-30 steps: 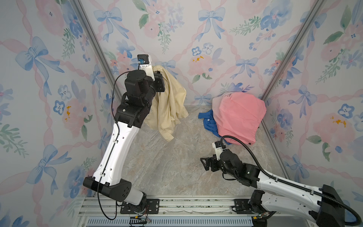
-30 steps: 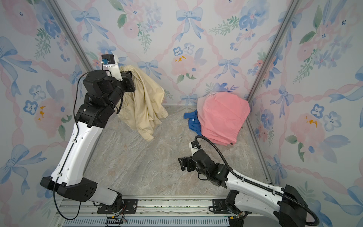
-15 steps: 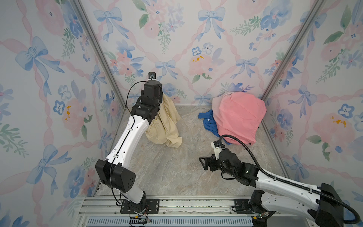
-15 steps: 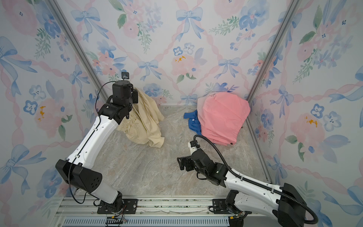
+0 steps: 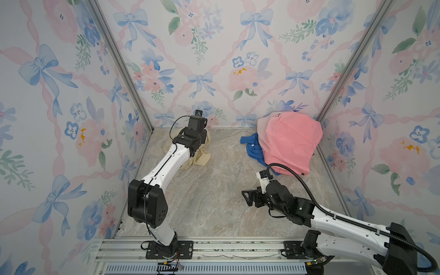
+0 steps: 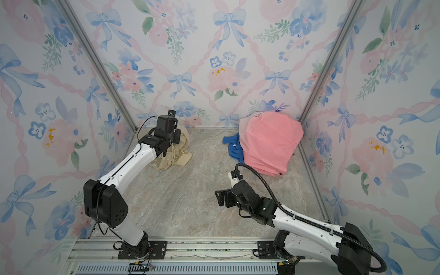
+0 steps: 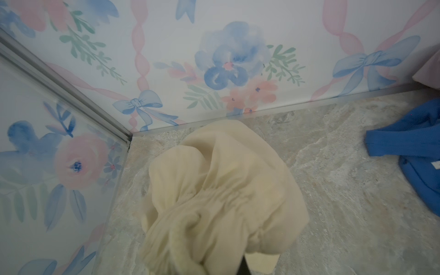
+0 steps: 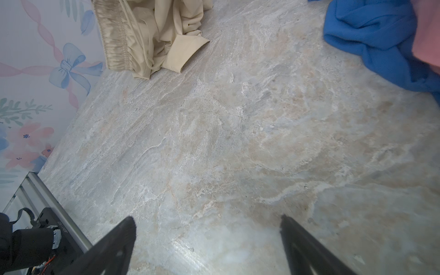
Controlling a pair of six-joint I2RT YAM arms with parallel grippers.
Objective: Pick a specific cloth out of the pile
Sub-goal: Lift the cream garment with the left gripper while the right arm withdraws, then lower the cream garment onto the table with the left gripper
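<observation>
Two jaws — left (image 7: 240,266) shut on cloth (image 7: 221,200), right (image 8: 207,238) spread, idle.

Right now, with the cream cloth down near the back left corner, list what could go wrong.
1. The left end effector is shut on the cream cloth; lifting away without opening could drag the cloth back up.
2. A thin drawstring hangs loose and might snag on the fingers.
3. The right end effector is open and holds nothing; swinging back, it might disturb the pile.
</observation>
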